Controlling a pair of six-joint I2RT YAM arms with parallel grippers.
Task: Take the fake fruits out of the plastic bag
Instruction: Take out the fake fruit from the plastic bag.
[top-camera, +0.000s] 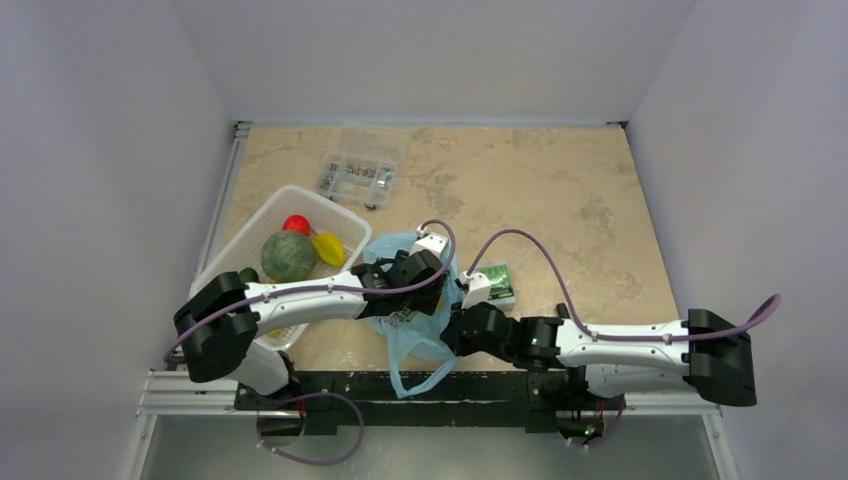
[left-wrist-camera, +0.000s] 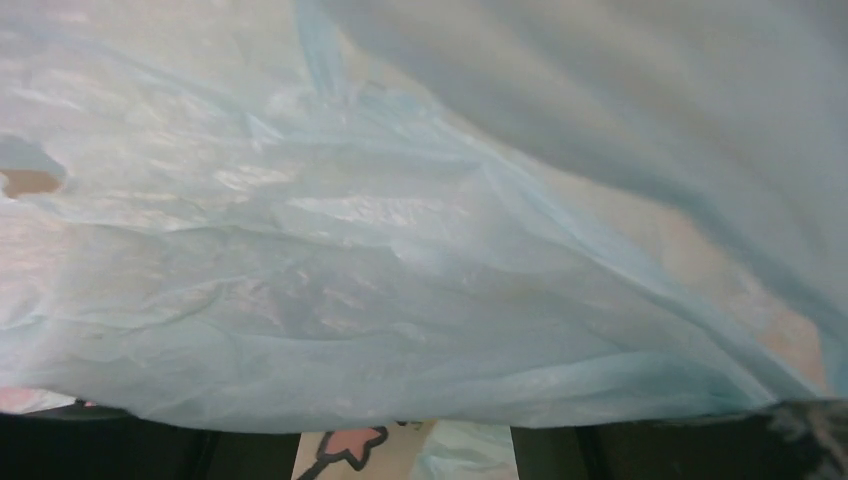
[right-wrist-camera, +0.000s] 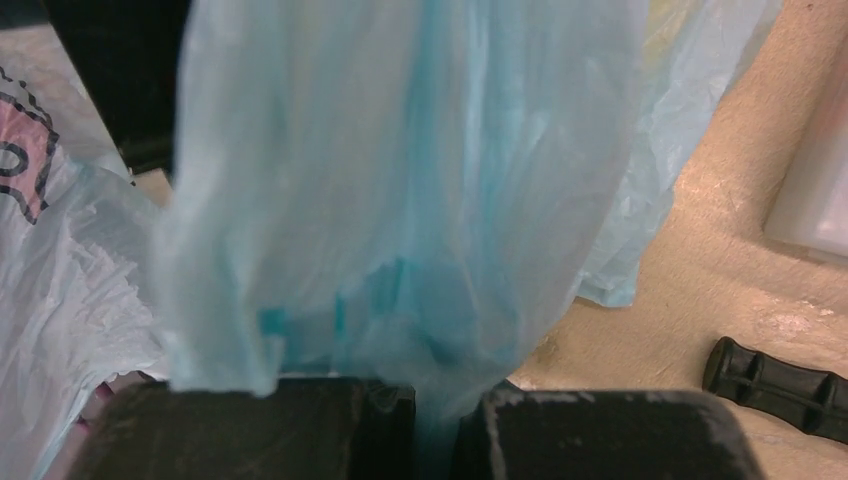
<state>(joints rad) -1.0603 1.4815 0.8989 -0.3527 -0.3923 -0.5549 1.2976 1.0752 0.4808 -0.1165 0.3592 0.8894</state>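
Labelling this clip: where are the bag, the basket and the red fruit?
bag (top-camera: 415, 338), top view, blue body below the left arm.
basket (top-camera: 330, 204), top view, far rim.
red fruit (top-camera: 295, 224), top view, its middle.

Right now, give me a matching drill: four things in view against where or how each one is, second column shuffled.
Things:
1. red fruit
2. clear compartment box
3. plastic bag
4. right gripper

Places or states:
A. shut on blue film
B. inside the white basket
C. beyond the basket, at the far end
D. crumpled, light blue, just right of the basket

Pairs: 1-B, 2-C, 3-D, 4-A
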